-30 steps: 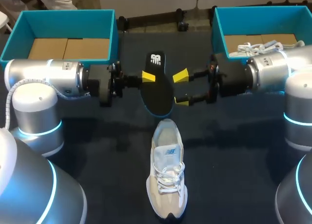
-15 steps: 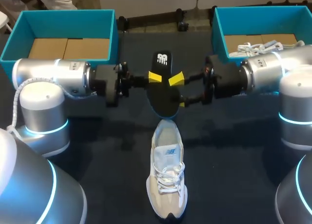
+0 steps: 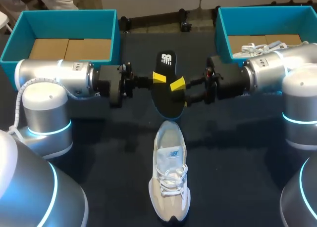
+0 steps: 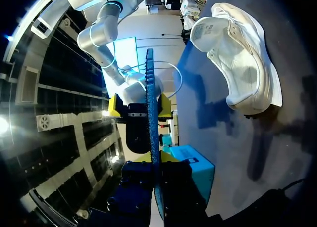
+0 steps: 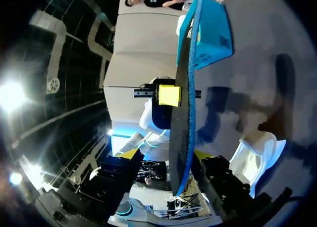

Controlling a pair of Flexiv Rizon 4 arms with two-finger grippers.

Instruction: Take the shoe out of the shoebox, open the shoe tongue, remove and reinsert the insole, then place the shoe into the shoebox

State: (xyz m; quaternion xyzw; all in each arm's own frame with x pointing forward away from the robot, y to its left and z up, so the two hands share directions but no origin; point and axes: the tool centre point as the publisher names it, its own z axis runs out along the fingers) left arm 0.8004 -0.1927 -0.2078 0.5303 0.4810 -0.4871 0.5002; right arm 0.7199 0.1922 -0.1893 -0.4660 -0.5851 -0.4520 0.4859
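Dark tabletop (image 3: 237, 177) carried a teal left shoebox (image 3: 64, 17) and a right shoebox (image 3: 262, 13) at its far side, the latter holding a second shoe (image 3: 260, 49). The shoe (image 3: 169, 180) lay out on the table, well apart from both boxes, and its insole (image 3: 163, 96) was held aloft just beyond its heel. Removal was therefore judged complete, with reinsertion and boxing outstanding; the tongue's state could not be determined. The left gripper (image 3: 157, 79) was clamped on the insole. The right gripper (image 3: 181, 93) straddled the opposite edge, fingers parted and not yet pinching. Against the earlier frames, the left arm had carried the insole rightward, the right gripper had advanced and narrowed around it, and the shoe was unmoved.
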